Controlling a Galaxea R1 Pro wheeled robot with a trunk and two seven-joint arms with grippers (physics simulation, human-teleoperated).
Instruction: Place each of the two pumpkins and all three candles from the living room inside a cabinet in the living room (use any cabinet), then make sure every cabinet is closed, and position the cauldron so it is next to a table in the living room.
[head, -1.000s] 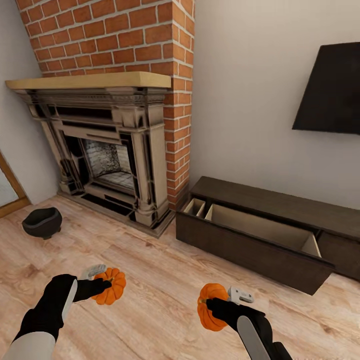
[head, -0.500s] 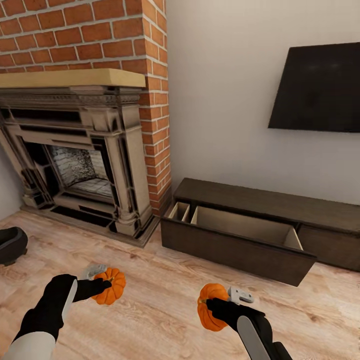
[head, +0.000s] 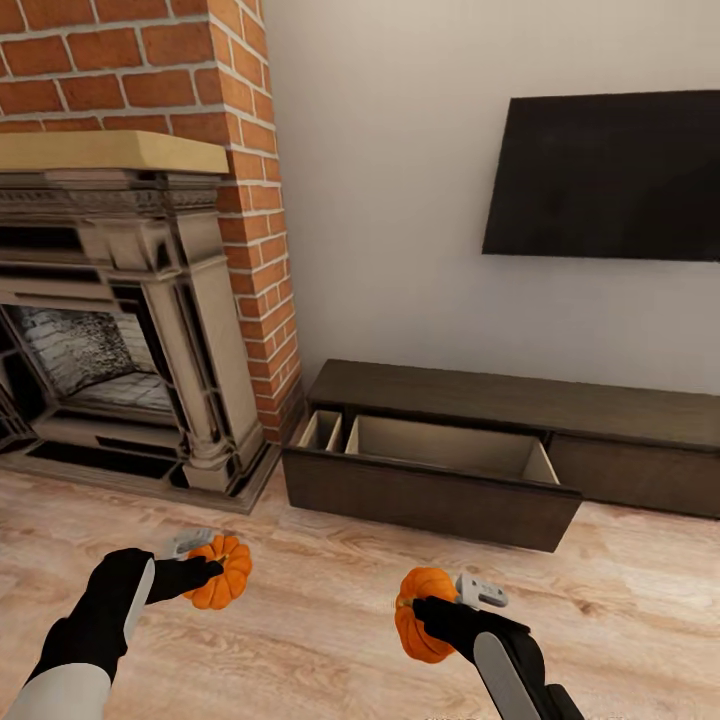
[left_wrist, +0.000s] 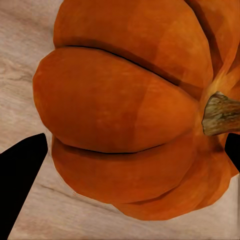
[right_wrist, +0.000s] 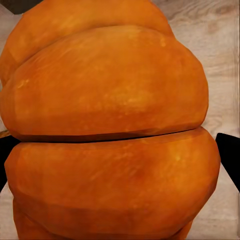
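I hold two orange ribbed pumpkins above the wooden floor. My left gripper (head: 205, 575) is shut on one pumpkin (head: 222, 572), seen close up in the left wrist view (left_wrist: 130, 110) with its brown stem. My right gripper (head: 425, 610) is shut on the other pumpkin (head: 420, 612), large in the right wrist view (right_wrist: 110, 130). Ahead stands the long, low dark-brown cabinet (head: 520, 400) against the wall; its left drawer (head: 430, 495) is pulled out, pale beige inside and holding nothing that I can see. The candles, the cauldron and the table are out of view.
A brick chimney with a stone fireplace (head: 110, 330) and pale wooden mantel stands at the left. A black flat screen (head: 605, 175) hangs on the white wall above the cabinet. Bare wooden floor (head: 320, 620) lies between me and the open drawer.
The view has swung to the right: the fireplace slid leftward, the cauldron left the picture, and the cabinet moved toward the middle. Both grippers keep their pumpkins in the same place in the picture.
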